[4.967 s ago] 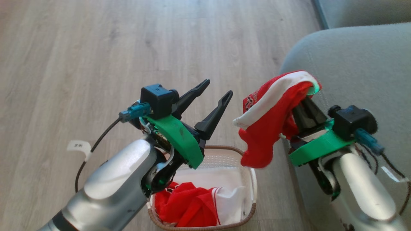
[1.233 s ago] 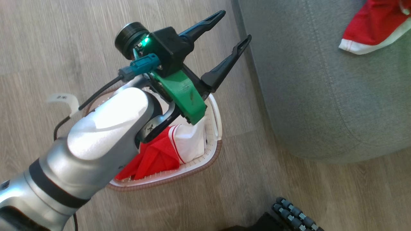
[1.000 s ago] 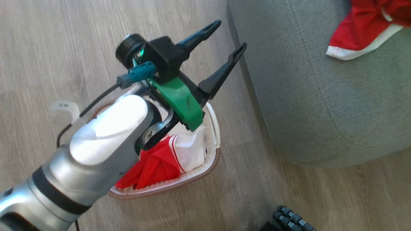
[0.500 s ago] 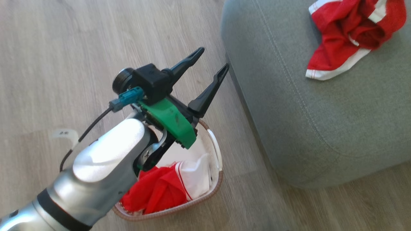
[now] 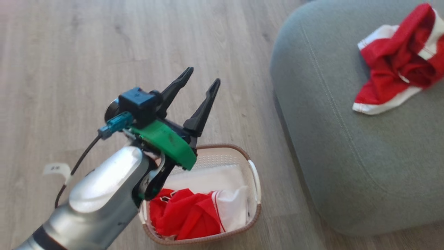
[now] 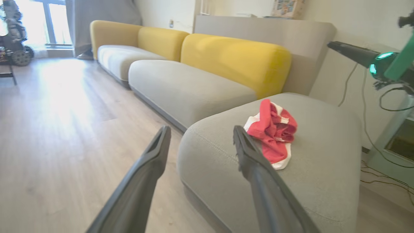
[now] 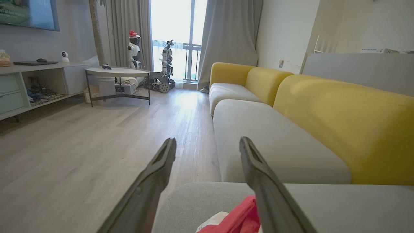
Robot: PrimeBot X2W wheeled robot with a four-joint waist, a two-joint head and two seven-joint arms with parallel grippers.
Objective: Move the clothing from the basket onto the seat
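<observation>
No word or number can be made out. The white tag (image 5: 53, 169) on the black cable (image 5: 80, 160) carries small dark marks, too tiny to read. A scrap of black-and-white print shows on the red clothing (image 5: 189, 215) in the basket (image 5: 257, 180), mostly folded under. The wall poster (image 6: 286, 7) is a blur

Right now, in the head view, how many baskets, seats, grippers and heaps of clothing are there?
Basket: 1
Seat: 1
Gripper: 1, the left gripper, open
Heaps of clothing: 2, one on the seat, one in the basket
Total: 5
</observation>
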